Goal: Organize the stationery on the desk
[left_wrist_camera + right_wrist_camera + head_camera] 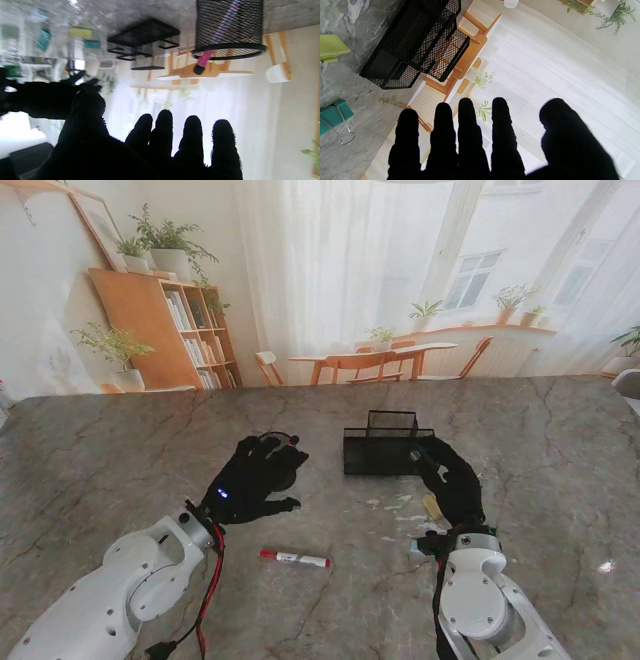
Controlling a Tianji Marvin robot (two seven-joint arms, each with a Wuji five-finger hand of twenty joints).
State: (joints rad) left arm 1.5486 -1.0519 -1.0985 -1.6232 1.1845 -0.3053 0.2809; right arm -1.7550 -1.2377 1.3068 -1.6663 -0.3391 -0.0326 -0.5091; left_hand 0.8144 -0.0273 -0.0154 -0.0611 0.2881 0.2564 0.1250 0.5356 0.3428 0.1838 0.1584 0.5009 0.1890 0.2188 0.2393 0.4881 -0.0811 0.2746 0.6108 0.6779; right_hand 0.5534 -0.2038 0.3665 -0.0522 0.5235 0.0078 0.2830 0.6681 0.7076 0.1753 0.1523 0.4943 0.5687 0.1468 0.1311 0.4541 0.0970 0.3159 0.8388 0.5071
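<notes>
Overhead first: one black mesh desk organizer [383, 445] stands on the marble table [120, 450], slightly right of centre and far from me. What its compartments contain cannot be made out from here. One marker with a red cap [295, 559] lies flat on the table nearer to me, between the two arms and clear of both. The left hand [252, 480] hovers left of the organizer, fingers loosely spread, nothing in it. The right hand [449, 478] sits just at the organizer's right front corner, fingers extended, nothing visibly held. Small pale items lie by that hand, too small to identify.

Left wrist view: one round black mesh pen cup [228, 26] with one pink pen [207, 56] in it, black tip past the rim. Beside it is the organizer [147, 37]; contents not discernible. Left hand [150, 147]: four fingers apart, empty.

Right wrist view: the organizer [417, 42] shows several mesh compartments, none visibly filled. One teal binder clip [333, 116] and one yellow-green object [331, 47] lie on the table. Right hand [495, 145]: fingers straight and separated, holding nothing.
</notes>
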